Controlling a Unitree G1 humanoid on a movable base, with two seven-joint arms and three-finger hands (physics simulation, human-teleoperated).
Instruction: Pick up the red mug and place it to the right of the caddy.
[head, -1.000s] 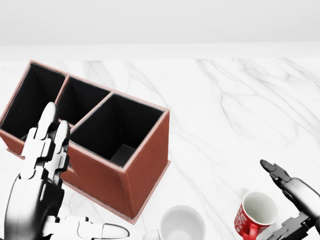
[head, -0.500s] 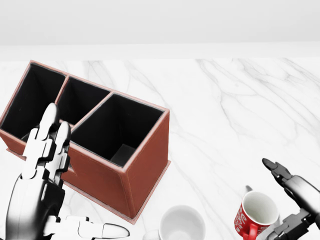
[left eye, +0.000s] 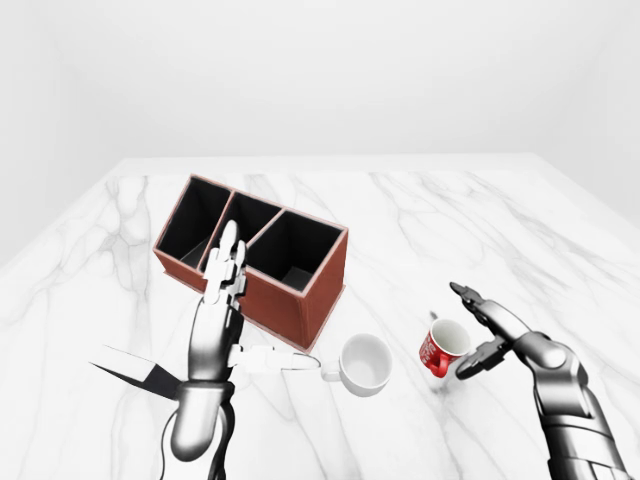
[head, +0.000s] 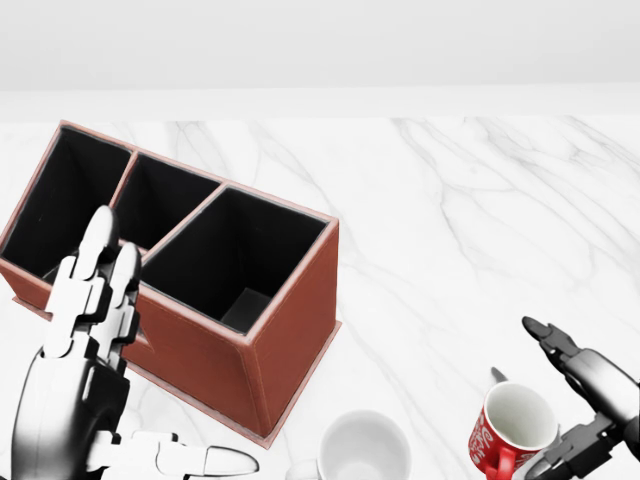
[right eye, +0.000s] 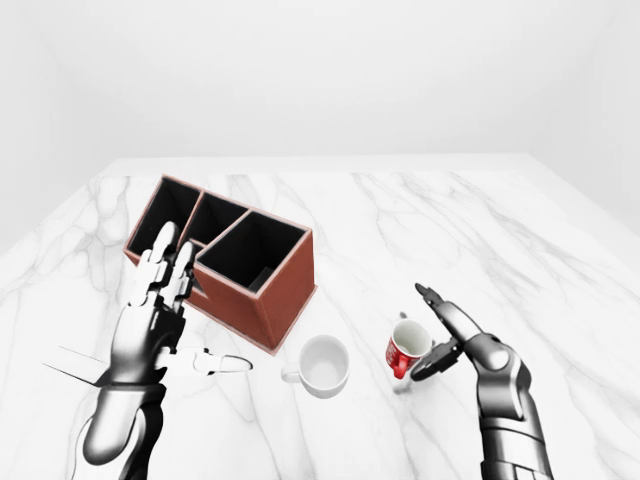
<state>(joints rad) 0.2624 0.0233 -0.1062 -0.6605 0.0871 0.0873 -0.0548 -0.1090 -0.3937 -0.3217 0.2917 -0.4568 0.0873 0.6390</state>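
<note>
Standing on the white marble worktop (left eye: 420, 215) in the left-eye view, the brown caddy (left eye: 262, 258) has three dark compartments in a row, all apparently empty. A white mug (left eye: 365, 364) sits below the caddy's right corner, its cup empty. The red mug (left eye: 443, 347) stands upright to the right of the white mug and below-right of the caddy, also empty. The left hand (left eye: 222, 300) is raised with fingers straight and together, thumb pointing right toward the white mug, holding nothing. The right hand (left eye: 488, 330) is open just beside the red mug's right side, one finger above the rim and the thumb below; whether it touches the mug cannot be told.

Head view: the caddy (head: 190, 270) fills the left half; a pale floor patch shows in its nearest compartment. The red mug (head: 511, 427) lies at the bottom edge, with the open right hand (head: 585, 405) curved about its right side.

Right-eye view: the same layout, with the red mug (right eye: 408, 347) between the white mug (right eye: 322, 365) and the right hand (right eye: 450, 335).
</note>
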